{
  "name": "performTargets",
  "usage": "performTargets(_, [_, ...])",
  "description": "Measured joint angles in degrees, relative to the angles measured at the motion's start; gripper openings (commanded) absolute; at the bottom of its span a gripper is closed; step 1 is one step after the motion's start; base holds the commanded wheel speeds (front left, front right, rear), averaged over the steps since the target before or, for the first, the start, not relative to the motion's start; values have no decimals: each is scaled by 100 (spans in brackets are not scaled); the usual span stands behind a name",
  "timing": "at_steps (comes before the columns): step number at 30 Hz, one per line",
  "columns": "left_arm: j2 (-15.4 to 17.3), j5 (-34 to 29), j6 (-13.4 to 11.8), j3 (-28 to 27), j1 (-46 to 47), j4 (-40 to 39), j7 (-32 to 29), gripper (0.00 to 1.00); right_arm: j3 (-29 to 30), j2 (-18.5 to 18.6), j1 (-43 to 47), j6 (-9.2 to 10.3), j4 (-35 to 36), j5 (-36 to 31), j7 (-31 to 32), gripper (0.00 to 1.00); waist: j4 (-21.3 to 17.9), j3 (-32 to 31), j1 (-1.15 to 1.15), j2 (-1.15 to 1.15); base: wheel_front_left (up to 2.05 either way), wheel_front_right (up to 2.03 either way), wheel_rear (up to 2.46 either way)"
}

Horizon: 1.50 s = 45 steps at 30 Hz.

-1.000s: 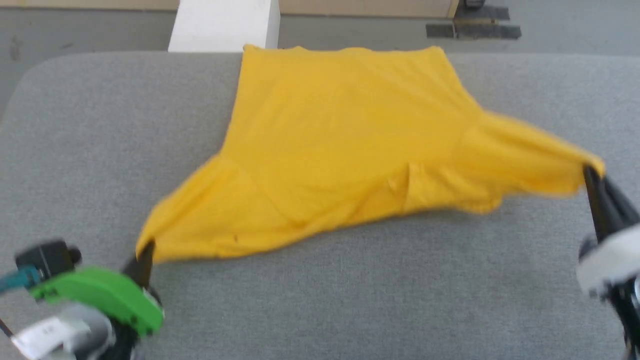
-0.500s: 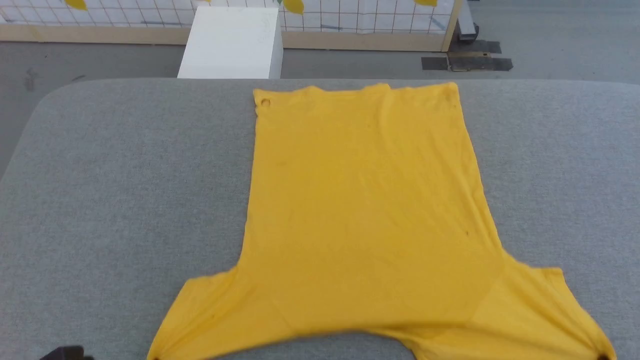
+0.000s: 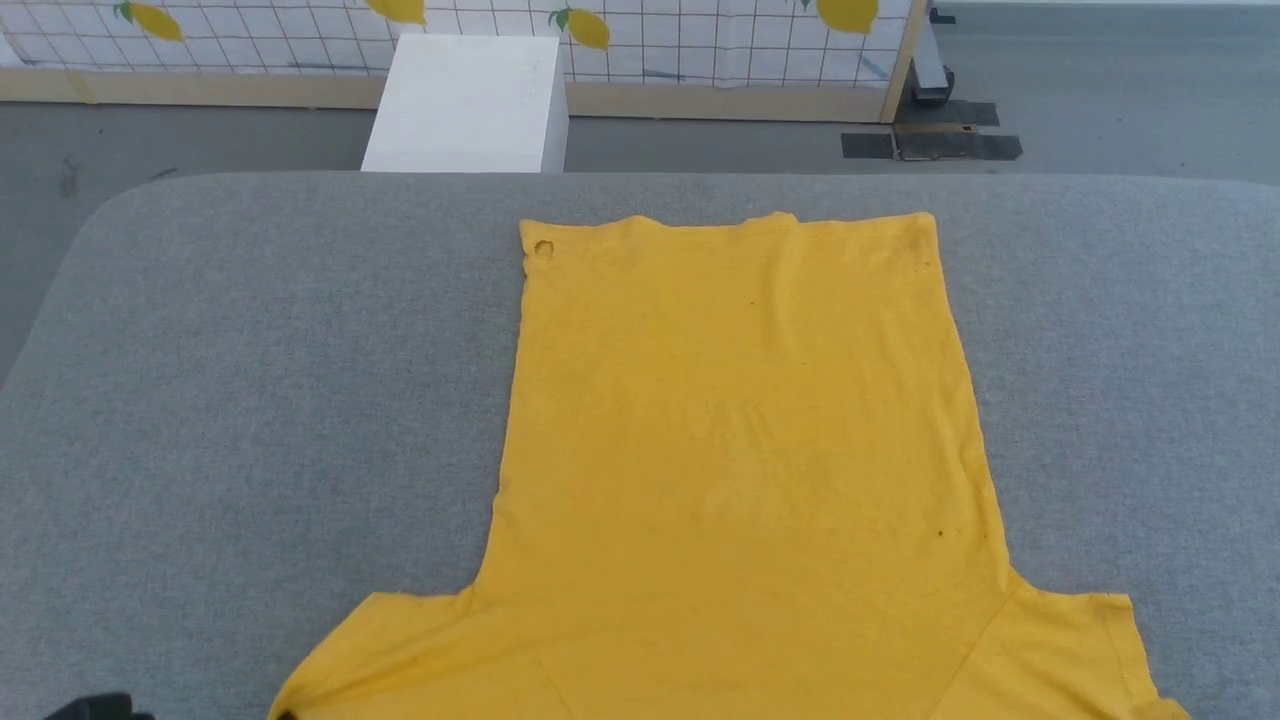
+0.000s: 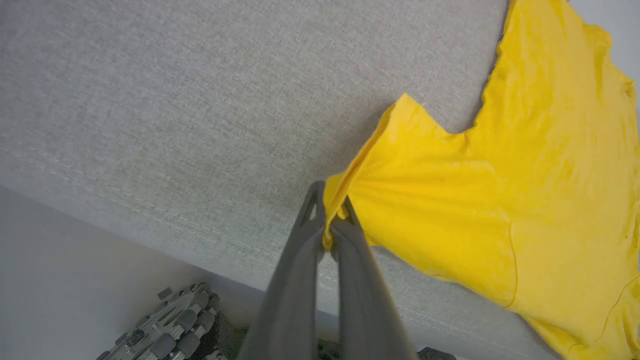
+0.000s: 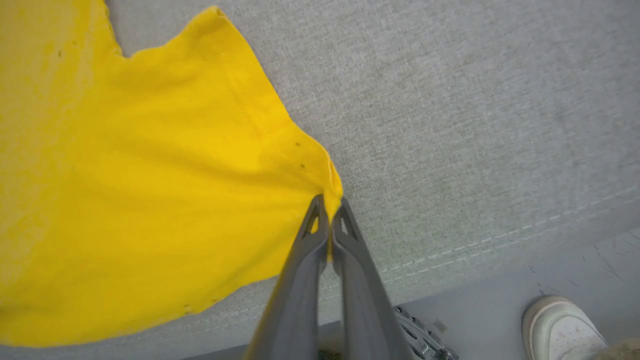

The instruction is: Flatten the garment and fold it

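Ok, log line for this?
yellow T-shirt: spread on table | left end effector: shut on sleeve | right end effector: shut on sleeve

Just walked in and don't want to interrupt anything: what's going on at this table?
A two-armed robot is spreading a yellow T-shirt on the grey padded table. The left gripper has its jaws shut on the tip of one sleeve, and the right gripper has its jaws shut on the other. The shirt lies nearly flat, plain side up, hem at the far end, and no fold has been made yet. A person's white shoe shows on the floor beside the table.
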<state>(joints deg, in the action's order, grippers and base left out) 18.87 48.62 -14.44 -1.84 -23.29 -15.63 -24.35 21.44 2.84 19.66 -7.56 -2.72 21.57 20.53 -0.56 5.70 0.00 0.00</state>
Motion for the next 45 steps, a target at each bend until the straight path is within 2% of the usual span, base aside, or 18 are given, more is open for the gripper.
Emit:
performTargets(1, [-8,-13,-1,32,56,-31,4,0,-29,1,-64,0,-54,-54,-58,42,4,-9,0,0,0,0,0])
performTargets(2, [-31,-23,-1,60,130,-75,32,0,-77,3,-130,0,-114,-104,-97,100,10,-22,0,0,0,0,0])
performTargets(6, [-103,-71,-21,146,312,-258,109,0,-222,0,-319,0,-110,-286,-65,100,36,-70,0,0,0,0,0])
performTargets(8, [-125,-77,-32,180,339,-372,132,0,-237,-1,-419,0,229,-377,109,100,57,-72,0,0,0,0,0])
performTargets(12, [-160,-155,-40,248,368,-650,207,0,-211,73,-923,0,1425,-706,706,100,88,31,0,0,0,0,0])
performTargets(15, [-207,-243,-83,277,452,-838,290,0,-225,469,-1643,0,2082,-869,1144,100,118,170,0,0,0,0,0])
performTargets(18, [-268,-318,-85,309,545,-1048,380,0,-360,924,-2536,0,2254,-957,1536,100,156,358,0,0,0,0,0])
performTargets(24, [-290,-432,-74,465,857,-1448,483,0,-597,1419,-4580,0,1583,-1140,2095,100,274,890,0,0,0,0,0])
performTargets(25, [-282,-479,-54,512,996,-1500,497,0,-657,1430,-5098,0,1268,-1214,2196,100,328,1078,0,0,0,0,0])
performTargets(30, [-267,-611,2,628,1257,-1651,528,0,-706,1370,-6107,0,457,-1606,2398,100,512,1576,0,0,0,0,0])
performTargets(37, [-265,-730,131,822,1651,-1693,553,0,-479,1150,-6825,0,-423,-2203,2565,100,830,2243,0,0,0,0,0])
performTargets(45, [-276,-753,189,954,1830,-1605,587,0,-93,1003,-6922,0,-914,-2554,2572,100,1208,2747,1,0,0,0,0])
